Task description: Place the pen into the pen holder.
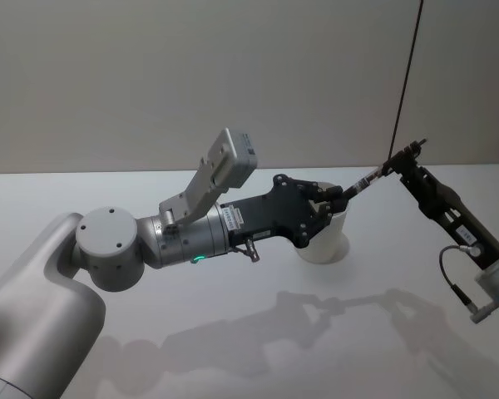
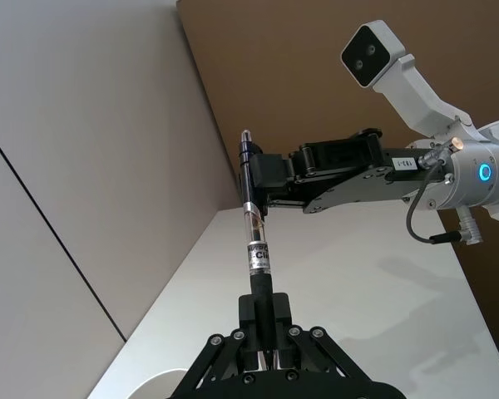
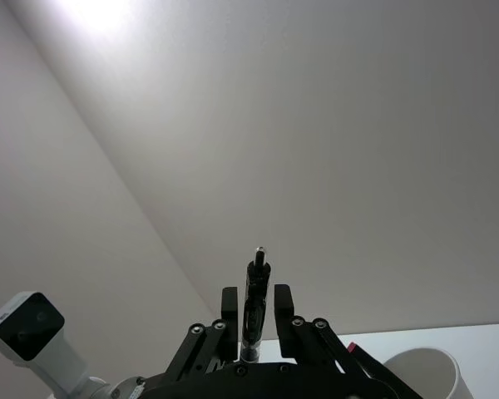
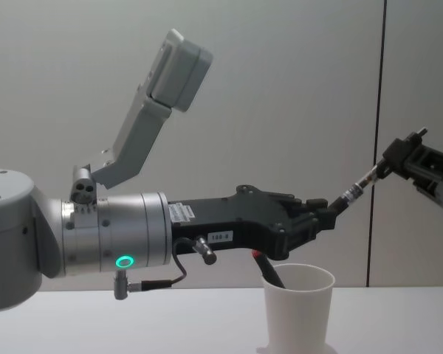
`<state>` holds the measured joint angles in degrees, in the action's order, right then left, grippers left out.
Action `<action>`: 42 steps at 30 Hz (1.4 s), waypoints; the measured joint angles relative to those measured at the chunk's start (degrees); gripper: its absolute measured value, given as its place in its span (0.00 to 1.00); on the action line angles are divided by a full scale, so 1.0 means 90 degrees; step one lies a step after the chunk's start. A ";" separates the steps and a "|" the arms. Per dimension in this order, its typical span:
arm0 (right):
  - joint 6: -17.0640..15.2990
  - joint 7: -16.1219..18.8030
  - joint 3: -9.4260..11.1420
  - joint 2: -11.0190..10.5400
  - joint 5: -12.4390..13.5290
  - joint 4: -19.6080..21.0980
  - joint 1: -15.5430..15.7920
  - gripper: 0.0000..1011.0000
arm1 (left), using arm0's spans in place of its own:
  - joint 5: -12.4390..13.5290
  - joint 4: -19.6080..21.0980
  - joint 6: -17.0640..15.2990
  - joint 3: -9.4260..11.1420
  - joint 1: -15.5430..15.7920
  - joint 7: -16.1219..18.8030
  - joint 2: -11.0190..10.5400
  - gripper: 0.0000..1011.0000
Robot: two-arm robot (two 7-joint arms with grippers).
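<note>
- We see a plain grey wall behind a white surface (image 1: 233, 316).
- Our left arm reaches across the middle, its left gripper (image 4: 326, 214) just above the pen holder (image 4: 297, 306), jaws closed on one end of the pen (image 2: 256, 249).
- Our right gripper (image 1: 402, 160) comes in from the right, higher up, jaws closing on the pen's other end.
- The pen holder, a white paper cup, stands upright on the surface below the left gripper.
- The pen hangs slanted in the air between both grippers, above and to the right of the cup.
</note>
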<state>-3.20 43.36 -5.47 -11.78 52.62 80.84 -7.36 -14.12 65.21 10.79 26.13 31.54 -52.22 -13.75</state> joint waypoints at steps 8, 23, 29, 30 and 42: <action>0.0051 -0.0071 -0.0017 0.0004 0.0150 -0.0024 -0.0023 0.13 | -0.0001 0.0001 0.0000 0.0000 0.0000 0.0002 0.0001 0.13; 0.0129 -0.0143 -0.0049 -0.0006 0.0304 -0.0049 -0.0058 0.13 | -0.0013 0.0006 0.0011 0.0000 0.0001 0.0003 0.0002 0.13; 0.0189 -0.0165 -0.0051 -0.0025 0.0366 -0.0042 -0.0070 0.13 | 0.0012 -0.0002 -0.0003 -0.0002 -0.0002 -0.0006 -0.0008 0.19; 0.0191 -0.0165 -0.0053 -0.0027 0.0367 -0.0041 -0.0070 0.13 | 0.0012 -0.0002 -0.0003 -0.0001 -0.0002 -0.0006 -0.0008 0.22; 0.0229 -0.0135 -0.0096 -0.0057 0.0347 -0.0002 -0.0066 0.13 | 0.0010 -0.0001 -0.0002 0.0000 -0.0001 -0.0007 -0.0003 0.59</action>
<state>-1.14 42.14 -6.33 -12.29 55.75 80.82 -7.95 -14.03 65.20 10.77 26.13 31.53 -52.29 -13.78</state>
